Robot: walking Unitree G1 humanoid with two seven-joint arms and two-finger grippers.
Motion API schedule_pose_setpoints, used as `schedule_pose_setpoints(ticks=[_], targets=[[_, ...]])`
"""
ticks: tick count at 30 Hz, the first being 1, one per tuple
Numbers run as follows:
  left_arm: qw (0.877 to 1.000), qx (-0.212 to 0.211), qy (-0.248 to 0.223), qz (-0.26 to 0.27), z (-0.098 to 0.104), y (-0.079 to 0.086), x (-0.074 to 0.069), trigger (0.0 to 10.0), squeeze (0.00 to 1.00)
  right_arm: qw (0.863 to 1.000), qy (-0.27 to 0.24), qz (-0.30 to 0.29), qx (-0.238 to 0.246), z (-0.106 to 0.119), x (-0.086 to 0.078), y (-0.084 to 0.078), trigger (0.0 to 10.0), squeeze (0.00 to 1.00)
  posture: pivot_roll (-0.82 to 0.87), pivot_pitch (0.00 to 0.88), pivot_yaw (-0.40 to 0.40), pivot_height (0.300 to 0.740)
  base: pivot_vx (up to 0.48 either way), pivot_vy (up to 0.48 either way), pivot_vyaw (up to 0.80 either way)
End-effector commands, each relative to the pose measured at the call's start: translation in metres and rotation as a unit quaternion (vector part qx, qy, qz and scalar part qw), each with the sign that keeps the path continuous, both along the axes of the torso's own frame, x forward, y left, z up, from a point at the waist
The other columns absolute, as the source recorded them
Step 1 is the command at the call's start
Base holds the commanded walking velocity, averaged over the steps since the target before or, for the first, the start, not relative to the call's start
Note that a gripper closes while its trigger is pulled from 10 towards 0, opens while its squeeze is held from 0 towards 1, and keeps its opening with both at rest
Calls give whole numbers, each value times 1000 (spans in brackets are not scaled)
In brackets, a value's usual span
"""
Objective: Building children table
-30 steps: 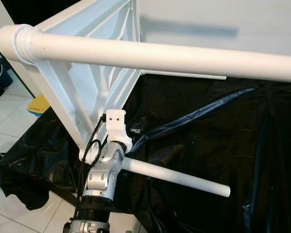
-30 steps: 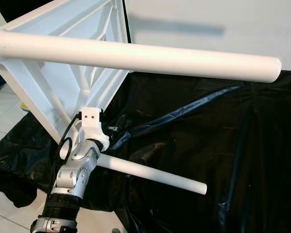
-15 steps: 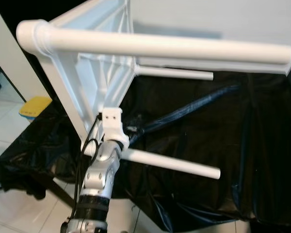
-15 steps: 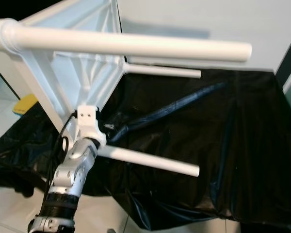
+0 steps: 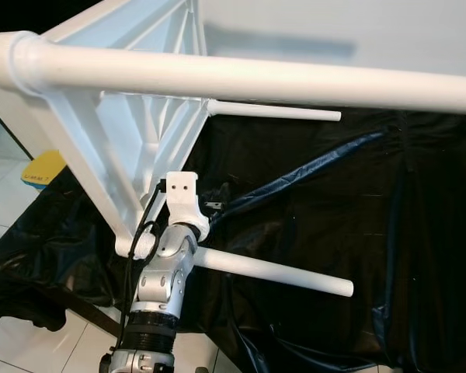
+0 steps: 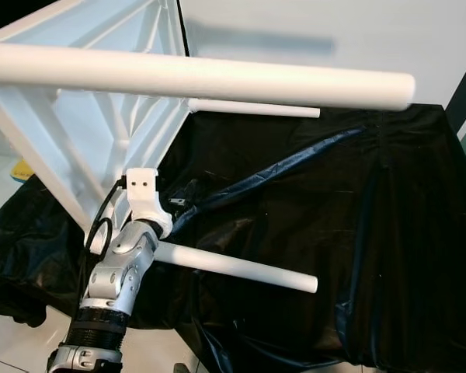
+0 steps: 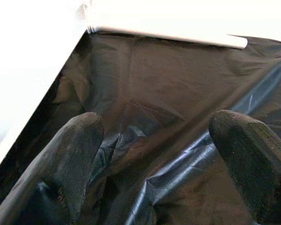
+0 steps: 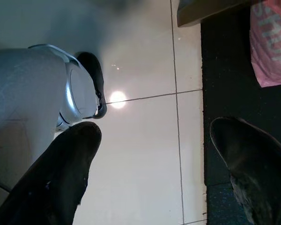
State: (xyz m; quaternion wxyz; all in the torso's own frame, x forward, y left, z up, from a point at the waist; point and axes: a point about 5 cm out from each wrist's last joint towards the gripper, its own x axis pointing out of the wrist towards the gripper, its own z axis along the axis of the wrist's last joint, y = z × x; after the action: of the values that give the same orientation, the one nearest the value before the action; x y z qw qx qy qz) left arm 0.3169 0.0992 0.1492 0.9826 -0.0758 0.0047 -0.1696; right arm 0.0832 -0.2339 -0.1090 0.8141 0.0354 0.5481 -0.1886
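table: white children's table tipped on its side on black plastic sheeting, ribbed underside facing the camera, round legs pointing toward the robot's right
near leg: thick white leg crossing the top of the head view
low leg: leg jutting out just beside the left wrist
far leg: thin leg at the back
left tool: left tool raised by the tabletop's lower corner, fingers spread, holding nothing, black sheeting between them
right tool: right tool over pale floor tiles, fingers apart, empty
floor: yellow object left of the sheeting
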Motion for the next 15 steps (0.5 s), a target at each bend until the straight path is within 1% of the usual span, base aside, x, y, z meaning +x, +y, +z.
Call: schedule_pose_setpoints(ticks=[1, 15], targets=[[1000, 0, 9, -2, -3, 1, 0, 10000, 0, 971, -26, 238, -11, 6, 50, 39, 10000, 0, 7, 0, 64, 740, 0, 0, 0], [1000, 0, 13, -3, -5, 1, -2, 10000, 0, 971, -20, 237, -9, 5, 45, 38, 10000, 0, 8, 0, 63, 740, 0, 0, 0]])
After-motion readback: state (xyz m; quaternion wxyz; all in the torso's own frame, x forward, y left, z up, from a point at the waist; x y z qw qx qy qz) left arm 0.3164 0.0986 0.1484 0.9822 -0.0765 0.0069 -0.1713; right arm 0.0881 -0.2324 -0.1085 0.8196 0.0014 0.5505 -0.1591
